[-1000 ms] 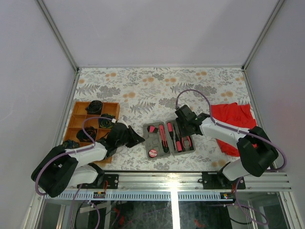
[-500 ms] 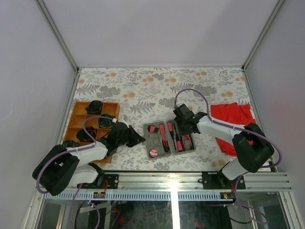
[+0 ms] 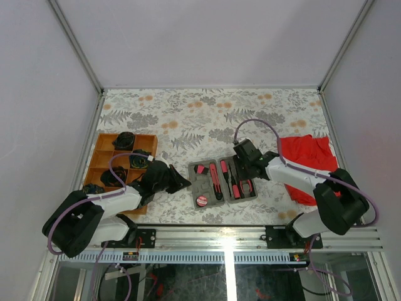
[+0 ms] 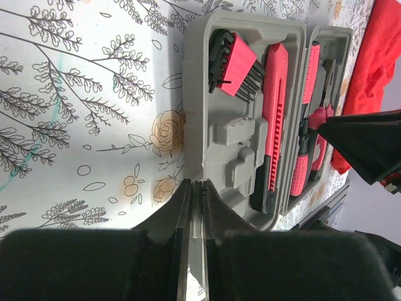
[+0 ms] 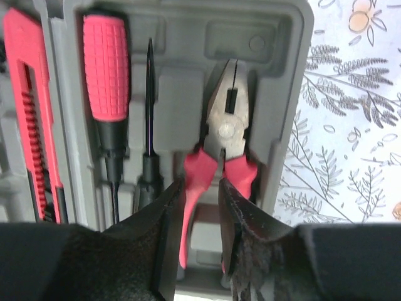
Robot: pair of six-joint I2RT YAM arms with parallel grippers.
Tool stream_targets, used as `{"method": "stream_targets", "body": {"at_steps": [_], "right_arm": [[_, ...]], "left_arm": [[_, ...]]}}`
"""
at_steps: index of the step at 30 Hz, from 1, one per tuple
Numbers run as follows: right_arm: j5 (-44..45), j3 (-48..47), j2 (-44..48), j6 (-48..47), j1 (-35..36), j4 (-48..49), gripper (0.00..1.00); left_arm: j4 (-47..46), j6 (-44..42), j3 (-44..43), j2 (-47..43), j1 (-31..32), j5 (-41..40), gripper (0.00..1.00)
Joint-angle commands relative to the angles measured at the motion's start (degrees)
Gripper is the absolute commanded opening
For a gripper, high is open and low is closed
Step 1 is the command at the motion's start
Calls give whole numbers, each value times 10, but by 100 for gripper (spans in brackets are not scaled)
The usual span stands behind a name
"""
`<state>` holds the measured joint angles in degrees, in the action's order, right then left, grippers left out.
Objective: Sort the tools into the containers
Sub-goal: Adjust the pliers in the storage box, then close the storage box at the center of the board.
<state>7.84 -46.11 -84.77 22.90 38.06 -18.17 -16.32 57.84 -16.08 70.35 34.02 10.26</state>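
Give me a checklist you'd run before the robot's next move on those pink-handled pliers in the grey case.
1. The right gripper straddles one handle of the pink-handled steel pliers: ok.
2. The fingers are firmly clamped on that handle: cannot tell.
3. The pliers lie seated in their recess in the grey plastic moulded case: ok.
4. The left gripper is shut, with its tips at the case's edge: ok.
5. The left gripper is actually steadying the case: cannot tell.
6. The thin black pointed tool next to the pliers is clear of the fingers: cannot tell.

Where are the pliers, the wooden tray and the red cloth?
pliers [image 5: 227, 124]: right wrist view, on the metal head.
wooden tray [image 3: 146, 142]: top view, on its bare far corner.
red cloth [image 3: 307, 152]: top view, on its middle.
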Motion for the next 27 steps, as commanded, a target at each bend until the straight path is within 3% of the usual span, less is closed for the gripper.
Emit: {"method": "stream_targets", "body": {"at_steps": [1,7,10,15,20,22,27], "right_arm": [[5,16,73,-15,-6,12,37],[80,19,155,-5,-12,10,41],[77,38,183,17,-51,12,43],[-35,83,204,22,-154,39,45],[-205,146,212,51,-258,120,46],[-272,168,212,66,-285,157,47],[-348,204,202,86,-324,224,48]], "left_arm": [[36,-3,0,-1,2,-8,0],[32,-3,-2,4,2,-3,0],[32,-5,-1,2,2,-3,0],[33,-9,-2,3,2,-1,0],[35,-12,-1,0,2,-4,0],[32,-11,1,-2,2,-6,0],[31,-11,-2,3,2,-4,0]]}}
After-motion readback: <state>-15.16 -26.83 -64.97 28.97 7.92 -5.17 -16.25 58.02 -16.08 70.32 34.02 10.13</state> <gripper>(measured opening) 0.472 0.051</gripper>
